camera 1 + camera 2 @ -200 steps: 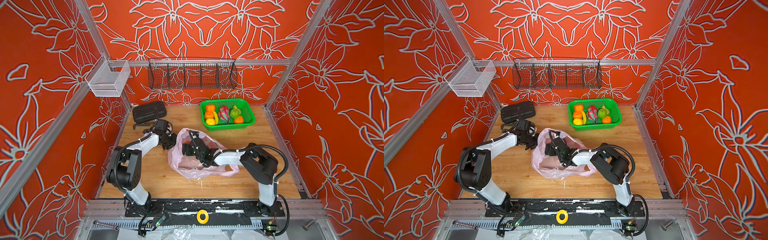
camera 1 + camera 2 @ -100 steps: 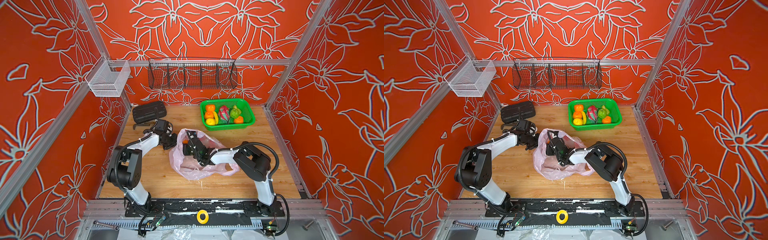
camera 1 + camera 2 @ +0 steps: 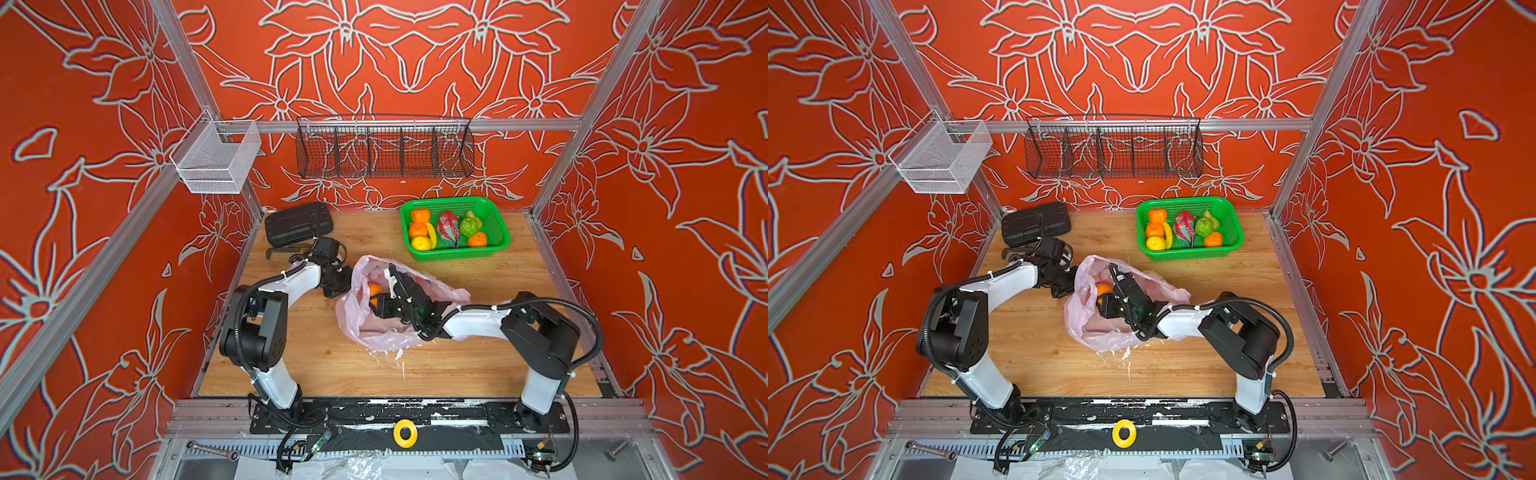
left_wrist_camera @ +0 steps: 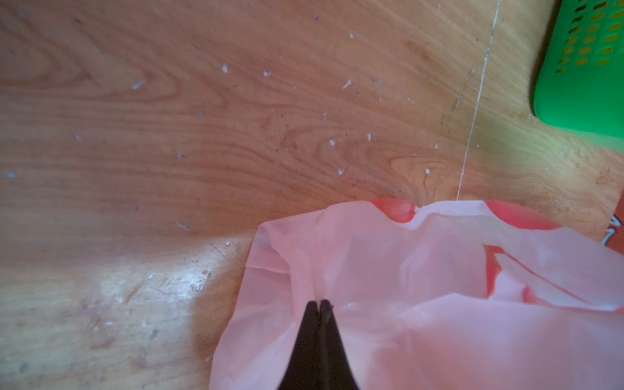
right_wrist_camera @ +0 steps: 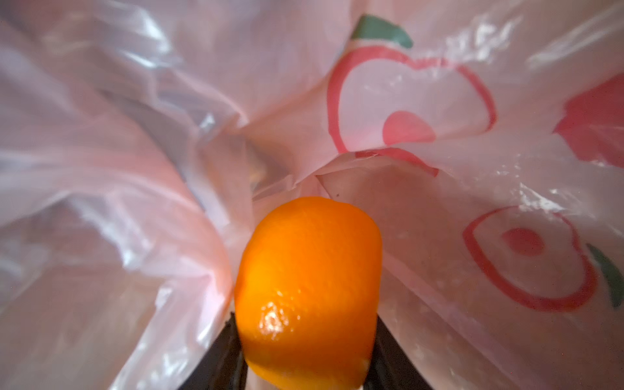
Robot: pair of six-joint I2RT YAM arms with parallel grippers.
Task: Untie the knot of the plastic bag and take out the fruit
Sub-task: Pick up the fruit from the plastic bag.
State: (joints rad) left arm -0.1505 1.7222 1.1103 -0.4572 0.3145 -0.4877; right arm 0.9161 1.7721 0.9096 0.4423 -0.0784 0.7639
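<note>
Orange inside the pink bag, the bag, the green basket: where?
orange (image 5: 307,277): right wrist view, its middle.
plastic bag (image 3: 374,338): a top view, crumpled near side.
green basket (image 3: 495,224): a top view, far wall.

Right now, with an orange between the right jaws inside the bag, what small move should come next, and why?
Probably lift the orange slowly up and out through the mouth of the plastic bag. The right jaws seem closed on both its sides, and the left jaws pinch the bag's edge, holding it open.
</note>
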